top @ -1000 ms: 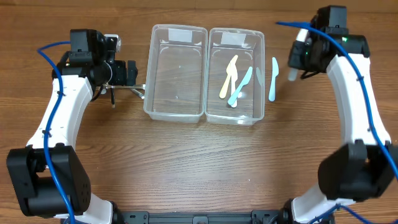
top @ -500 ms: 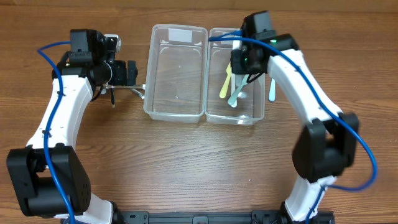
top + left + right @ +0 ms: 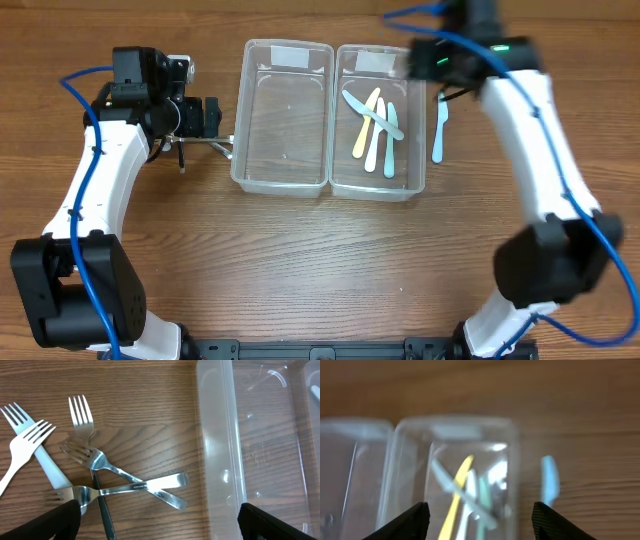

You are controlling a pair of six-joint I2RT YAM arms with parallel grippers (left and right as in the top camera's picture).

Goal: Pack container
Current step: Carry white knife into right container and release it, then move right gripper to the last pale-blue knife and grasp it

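Two clear plastic containers stand side by side. The left container (image 3: 285,120) (image 3: 260,435) holds nothing. In the right container (image 3: 380,192) (image 3: 410,455) lie several plastic knives (image 3: 374,125) (image 3: 470,495), yellow, white and pale blue. One blue knife (image 3: 439,128) (image 3: 550,480) rests on the table just right of it. My right gripper (image 3: 428,62) (image 3: 481,522) hovers open above the container's far right corner, blurred, holding nothing. My left gripper (image 3: 210,115) (image 3: 160,525) is wide open over a pile of metal forks (image 3: 125,482) (image 3: 215,146) and white plastic forks (image 3: 30,445).
The forks lie crossed on the wood left of the left container, and one dark handle (image 3: 102,515) runs down between my left fingers. Bare wooden table fills the near half of the overhead view.
My right gripper swung in from the far right with a white knife, opened over the right container and left the knife inside. It has drawn back to the right. The left arm stayed still.
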